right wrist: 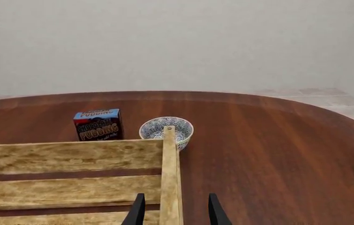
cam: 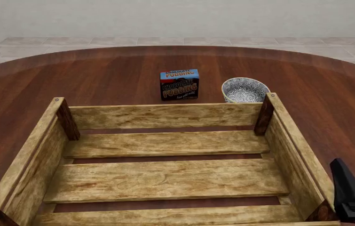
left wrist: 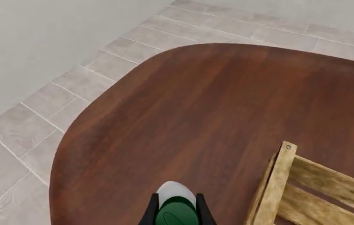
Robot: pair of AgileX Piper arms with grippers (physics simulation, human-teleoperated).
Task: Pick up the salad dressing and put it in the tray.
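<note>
The salad dressing (left wrist: pixel 175 192), a white bottle with a dark green cap, sits between the two dark fingers of my left gripper (left wrist: pixel 176 213), which is shut on it. It hangs over the brown table just outside a corner of the tray (left wrist: pixel 277 185). Neither the bottle nor the left gripper shows in the front view. The tray (cam: pixel 164 115), a big wooden crate, fills the front view's lower half, with nothing in it. My right gripper (right wrist: pixel 174 211) is open with a finger on each side of the tray's right wall (right wrist: pixel 169 168). It also shows in the front view (cam: pixel 351 190).
A blue chocolate pudding box (cam: pixel 179 84) and a white speckled bowl (cam: pixel 244 90) stand just beyond the tray's far wall; both also show in the right wrist view, box (right wrist: pixel 98 124) and bowl (right wrist: pixel 166 130). The table's rounded edge (left wrist: pixel 70 136) meets tiled floor.
</note>
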